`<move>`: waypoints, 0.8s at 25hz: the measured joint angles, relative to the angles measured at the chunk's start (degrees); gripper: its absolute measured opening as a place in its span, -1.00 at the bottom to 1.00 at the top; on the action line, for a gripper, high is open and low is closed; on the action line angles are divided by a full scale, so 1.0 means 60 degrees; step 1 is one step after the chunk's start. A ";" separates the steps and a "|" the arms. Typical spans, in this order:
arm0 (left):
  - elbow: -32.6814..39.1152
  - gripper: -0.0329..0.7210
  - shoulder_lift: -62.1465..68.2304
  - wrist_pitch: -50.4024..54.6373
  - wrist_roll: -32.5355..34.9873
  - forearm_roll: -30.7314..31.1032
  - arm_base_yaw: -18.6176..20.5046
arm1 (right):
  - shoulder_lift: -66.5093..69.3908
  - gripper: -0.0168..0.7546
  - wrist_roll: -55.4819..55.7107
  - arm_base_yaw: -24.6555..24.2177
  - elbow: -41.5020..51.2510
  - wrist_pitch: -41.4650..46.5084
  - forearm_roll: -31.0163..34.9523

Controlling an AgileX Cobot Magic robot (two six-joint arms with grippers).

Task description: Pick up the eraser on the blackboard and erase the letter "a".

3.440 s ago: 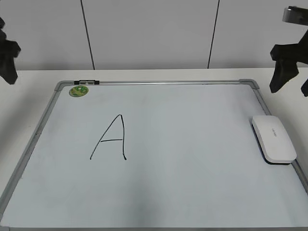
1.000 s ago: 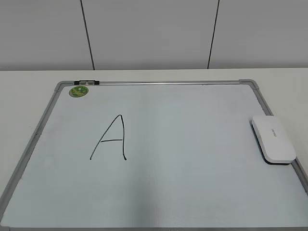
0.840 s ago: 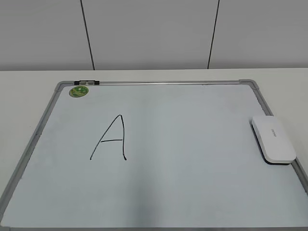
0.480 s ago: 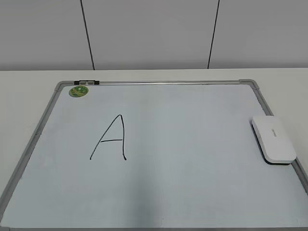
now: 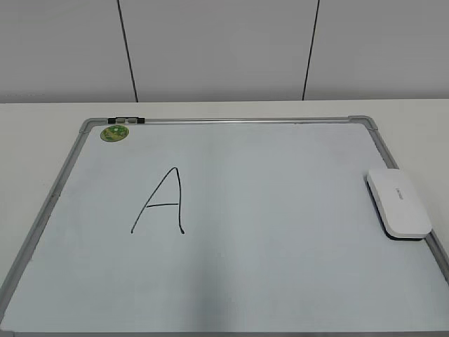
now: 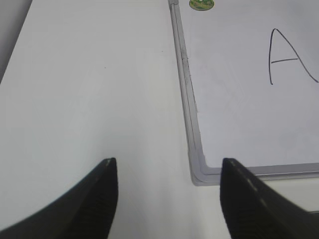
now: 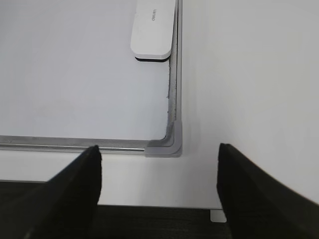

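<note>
The white eraser (image 5: 398, 203) lies flat on the whiteboard's right edge, and also shows in the right wrist view (image 7: 152, 27). The whiteboard (image 5: 224, 121) lies flat on the table. A large capital "A" (image 5: 163, 202) is written left of centre. No small lowercase "a" shows in any view. My left gripper (image 6: 168, 164) is open and empty over bare table, beside the board's near left corner (image 6: 197, 174). My right gripper (image 7: 159, 149) is open and empty over the board's near right corner (image 7: 167, 144), well short of the eraser. Neither gripper shows in the exterior view.
A round green magnet (image 5: 114, 133) sits at the board's far left corner. A small black clip (image 5: 128, 120) is on the far frame. The white table's front edge (image 7: 149, 205) runs under my right gripper. A panelled wall stands behind.
Both grippers hung at the exterior view's upper corners 3.4 s ago; they have left that view. Over the last second nothing has moved.
</note>
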 joint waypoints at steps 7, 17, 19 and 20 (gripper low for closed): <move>0.0000 0.34 0.0000 0.0000 0.0000 0.0000 0.0000 | 0.0000 0.43 0.0016 0.0000 0.0000 0.0012 0.0000; 0.0000 0.34 -0.0635 -0.0042 0.0004 -0.0006 0.1173 | -0.1000 0.43 0.0016 -0.1056 0.0000 0.0035 0.0000; 0.0005 0.34 -0.0635 -0.0042 0.0004 -0.0006 0.1425 | -0.1365 0.43 0.0016 -0.1210 0.0000 0.0052 0.0000; 0.0005 0.34 -0.0635 -0.0042 0.0004 -0.0006 0.1468 | -0.1536 0.43 0.0016 -0.1256 0.0000 0.0047 0.0000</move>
